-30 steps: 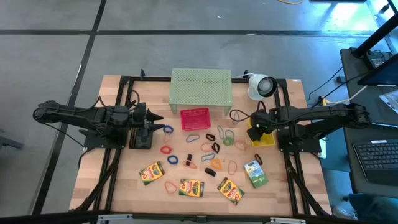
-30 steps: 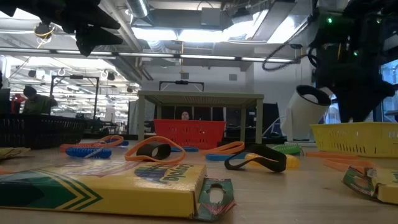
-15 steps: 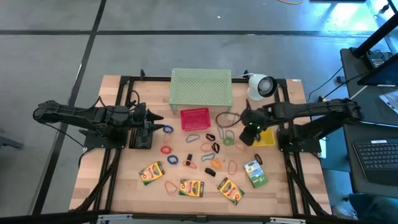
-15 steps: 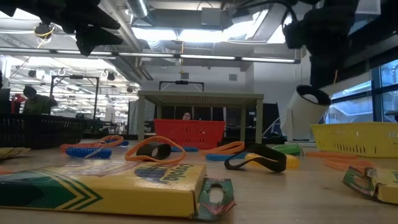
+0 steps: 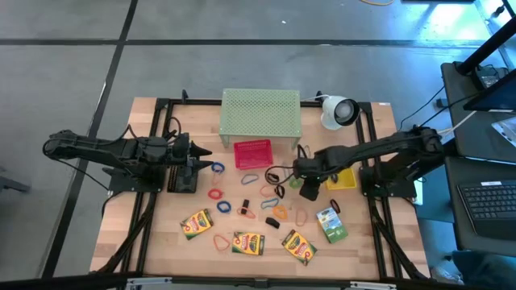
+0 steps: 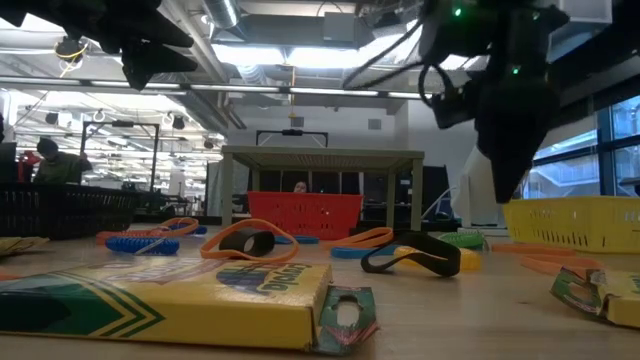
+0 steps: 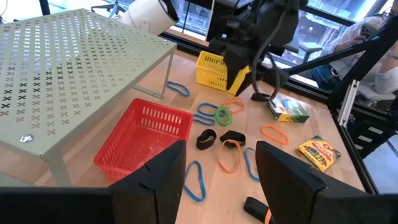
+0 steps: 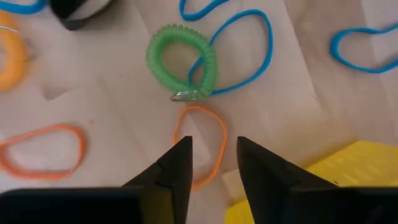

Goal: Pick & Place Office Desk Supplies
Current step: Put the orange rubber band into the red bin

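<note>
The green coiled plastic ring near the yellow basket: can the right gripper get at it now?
Probably yes. The right gripper hangs just above the green coiled plastic ring, fingers parted, nothing between; only a blue rubber-band loop overlaps the ring.

Right hand (image 8: pixel 211 163) hovers, fingers parted; left hand (image 7: pixel 217 177) waits open at table's left.

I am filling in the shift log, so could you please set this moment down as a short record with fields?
Table: wooden top, scattered with supplies
Containers: red basket, yellow basket, pale green mesh stand
Crayon boxes: three, along the front edge, one at
Right pincer: open, above an orange rubber band, next to a green coil loop
Left pincer: open, waiting at the table's left side, holding nothing
</note>
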`<act>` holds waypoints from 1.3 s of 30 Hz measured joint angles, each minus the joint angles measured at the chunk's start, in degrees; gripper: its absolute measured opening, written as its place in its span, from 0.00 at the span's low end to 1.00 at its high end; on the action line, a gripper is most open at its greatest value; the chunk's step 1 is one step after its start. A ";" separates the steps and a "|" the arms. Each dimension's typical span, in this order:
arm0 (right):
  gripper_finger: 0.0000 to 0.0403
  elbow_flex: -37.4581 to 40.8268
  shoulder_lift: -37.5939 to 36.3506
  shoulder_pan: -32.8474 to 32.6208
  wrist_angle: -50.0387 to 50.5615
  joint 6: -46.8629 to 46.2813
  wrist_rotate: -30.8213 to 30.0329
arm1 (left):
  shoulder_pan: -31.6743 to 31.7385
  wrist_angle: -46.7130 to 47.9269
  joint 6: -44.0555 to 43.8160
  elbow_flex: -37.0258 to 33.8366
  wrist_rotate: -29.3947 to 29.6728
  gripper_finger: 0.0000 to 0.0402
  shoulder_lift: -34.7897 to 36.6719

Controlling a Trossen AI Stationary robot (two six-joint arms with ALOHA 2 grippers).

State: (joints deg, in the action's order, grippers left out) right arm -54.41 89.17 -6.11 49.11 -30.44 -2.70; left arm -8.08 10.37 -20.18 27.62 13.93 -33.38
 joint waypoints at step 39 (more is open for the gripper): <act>0.02 7.43 5.88 0.70 -10.13 1.04 2.17 | 0.00 -0.04 -0.13 0.00 -1.03 0.48 0.02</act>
State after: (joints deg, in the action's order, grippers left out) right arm -46.98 95.04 -5.41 38.98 -29.40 -0.53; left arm -8.08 10.33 -20.32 27.62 12.91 -33.36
